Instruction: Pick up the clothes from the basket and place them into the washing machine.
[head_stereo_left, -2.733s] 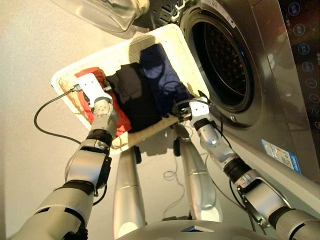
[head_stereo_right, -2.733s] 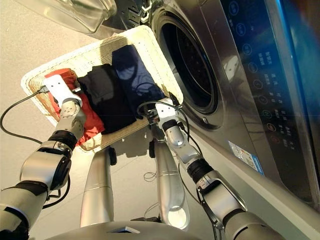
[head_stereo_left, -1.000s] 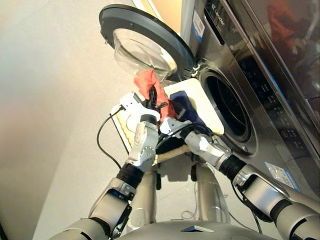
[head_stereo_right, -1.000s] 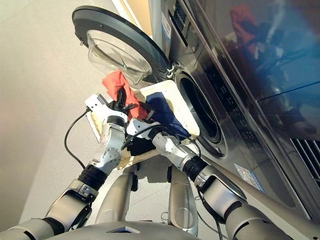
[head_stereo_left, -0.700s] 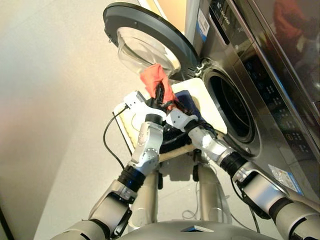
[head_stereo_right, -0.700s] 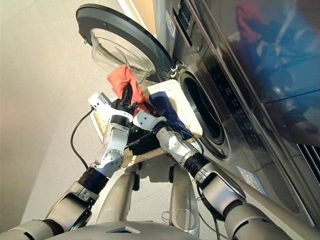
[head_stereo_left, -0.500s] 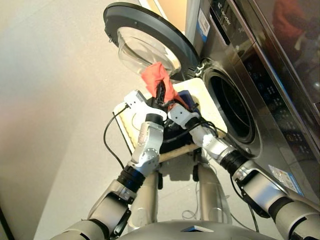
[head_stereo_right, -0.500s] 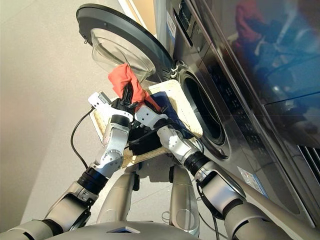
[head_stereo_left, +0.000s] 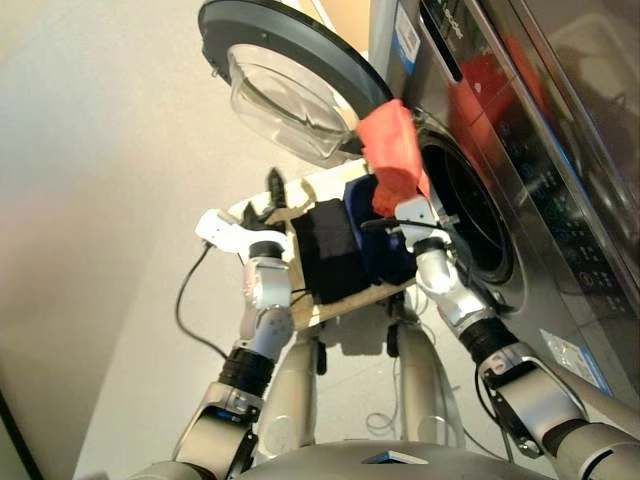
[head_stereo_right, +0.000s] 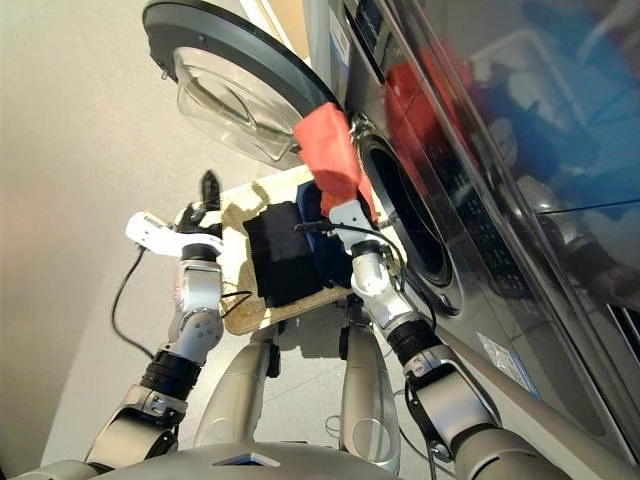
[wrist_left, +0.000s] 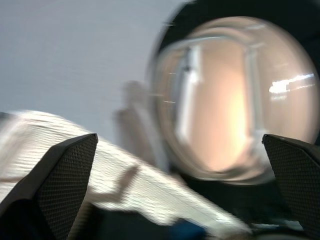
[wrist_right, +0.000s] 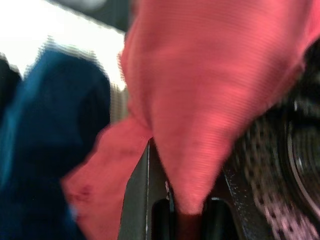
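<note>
Washing machine (head_stereo_left: 500, 130) porthole (head_stereo_left: 470, 215) lies at 3 o'clock of the red-orange garment (head_stereo_left: 392, 152), just beside it. Garment hangs long axis vertical, clamped in right gripper (head_stereo_left: 405, 212) jaws. Left gripper (head_stereo_left: 272, 188) jaws spread, empty, over basket (head_stereo_left: 262, 208) at 9 o'clock.

your head cameras look down over both arms at the basket (head_stereo_left: 262, 208) and washing machine (head_stereo_left: 470, 150), sharing nearly everything. your left wrist view faces the open glass door (wrist_left: 230, 95) from close by; your right wrist view sits hard against the red-orange garment (wrist_right: 200, 90).
</note>
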